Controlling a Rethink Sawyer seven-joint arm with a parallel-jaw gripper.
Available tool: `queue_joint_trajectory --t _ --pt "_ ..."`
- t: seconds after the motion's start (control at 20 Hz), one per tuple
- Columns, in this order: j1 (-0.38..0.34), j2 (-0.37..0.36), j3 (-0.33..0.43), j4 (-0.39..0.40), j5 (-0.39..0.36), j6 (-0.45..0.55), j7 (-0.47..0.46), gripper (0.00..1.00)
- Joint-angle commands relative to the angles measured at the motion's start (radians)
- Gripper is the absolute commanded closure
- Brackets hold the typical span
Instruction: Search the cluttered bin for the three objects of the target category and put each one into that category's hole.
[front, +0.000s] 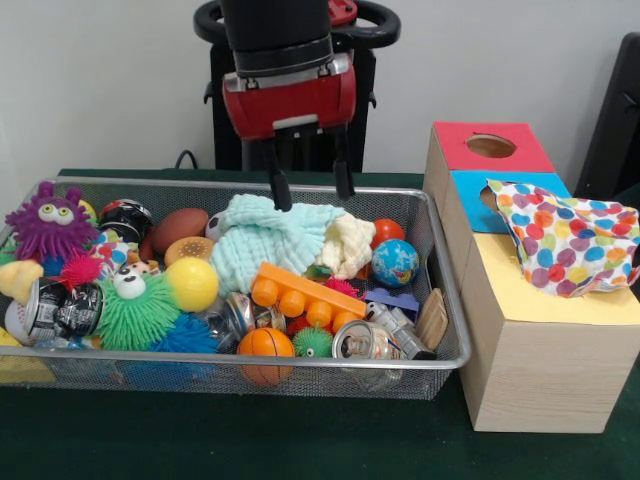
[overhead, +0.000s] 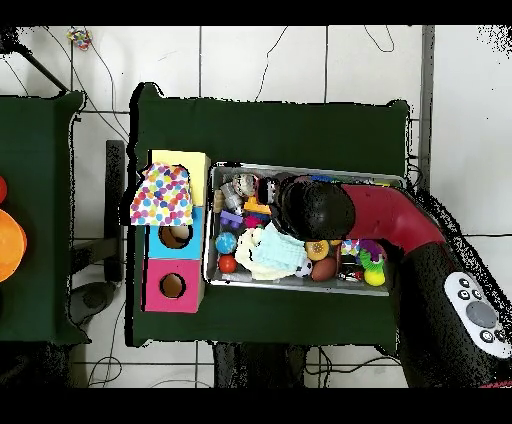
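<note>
The wire mesh bin (front: 300, 362) is full of toys; it also shows in the overhead view (overhead: 290, 288). My gripper (front: 312, 188) hangs open and empty just above a mint-green cloth (front: 262, 243) at the bin's back middle. A pale yellow cloth (front: 350, 243) lies beside it. The white polka-dot cloth (front: 566, 240) lies draped over the yellow-panelled box (front: 560, 302) and part of the blue panel, and hides the yellow box's hole. In the overhead view the arm (overhead: 312, 206) covers the gripper; the polka-dot cloth (overhead: 162, 195) and the mint cloth (overhead: 265, 252) show.
The red panel's hole (front: 490, 146) is bare; the blue panel's hole (front: 488, 198) is half covered. The bin holds spiky rubber toys (front: 138, 312), balls (front: 395, 262), cans (front: 362, 342), an orange block (front: 305, 292) and a purple monster (front: 50, 222).
</note>
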Motion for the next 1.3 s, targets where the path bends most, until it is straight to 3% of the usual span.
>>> queue_joint_trajectory --t 0.05,0.7,1.1,1.3 --pt "-0.074 0.076 -0.013 0.114 -0.035 -0.079 0.012 0.00" --pt "-0.186 0.051 0.037 0.157 -0.029 -0.015 -0.057 0.00" --pt "-0.356 -0.080 0.169 0.358 -0.018 -0.101 -0.084 0.00" --pt "-0.409 -0.225 0.232 0.447 0.042 -0.062 -0.059 0.00"
